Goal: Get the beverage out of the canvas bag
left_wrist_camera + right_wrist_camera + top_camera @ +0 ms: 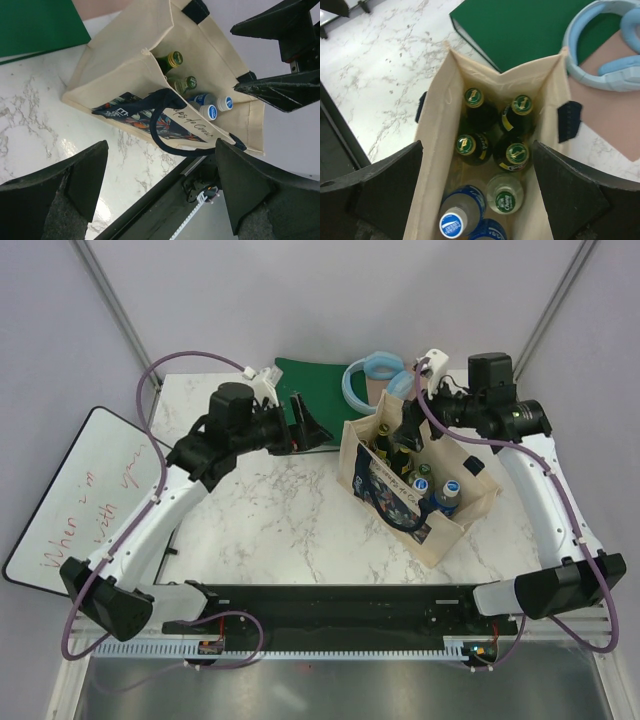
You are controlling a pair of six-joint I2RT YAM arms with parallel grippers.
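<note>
Your right gripper hangs with its jaws spread wide over the far end of the canvas bag. The bag stands upright on the right part of the table with the drinks standing inside it, and the left gripper, also spread and holding nothing, sits off to the bag's left. Pick one of the gold-capped green bottles packed at the far end, centre the fingers on its neck clear of its neighbours and the cloth wall, then come straight down and close just under the cap. A vertical lift looks safest, but the soft bag may ride up with the bottle, so consider pinning its rim with the left gripper.
</note>
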